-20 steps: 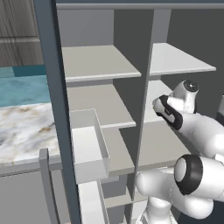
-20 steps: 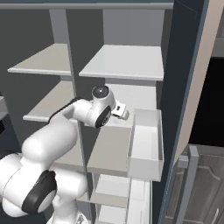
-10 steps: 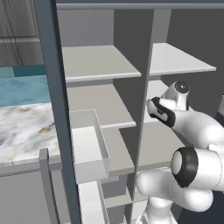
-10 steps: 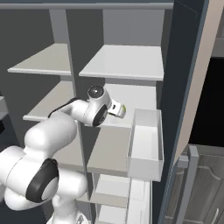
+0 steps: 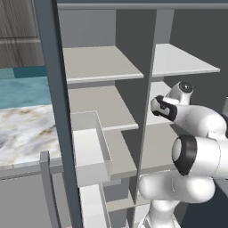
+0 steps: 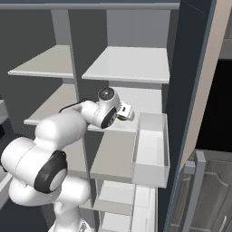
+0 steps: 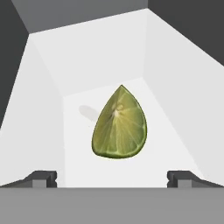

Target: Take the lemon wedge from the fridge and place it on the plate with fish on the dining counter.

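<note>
Left base view: fridge (image 5: pixel 49 89) standing wide open, pale shelves (image 5: pixel 100 64) stacked in two columns, a door bin (image 5: pixel 91 149) sticking out around 8 o'clock. Marble dining counter (image 5: pixel 24 133) peeking past the door frame at 9 o'clock. Arm (image 5: pixel 196 133) coming up from 4 o'clock and reaching into the right-hand column at middle-shelf height; can't make out the fingertips from here.

Right base view: same open fridge (image 6: pixel 190 68), arm (image 6: pixel 68 131) bent in from 8 o'clock, wrist poking over the middle shelf (image 6: pixel 136 97) near the centre. Another door bin (image 6: pixel 152 149) at about 4 o'clock, just beside the wrist.

Hand view: looking straight into a white-walled compartment. Lemon wedge (image 7: pixel 119 124) sitting dead centre on the white floor, pointy end toward 12 o'clock, cut face toward the camera. Gripper (image 7: pixel 112 178) spread as wide as it goes, dark tips at 7 and 5 o'clock, holding nothing, wedge between them but farther in and clearly apart from both.
</note>
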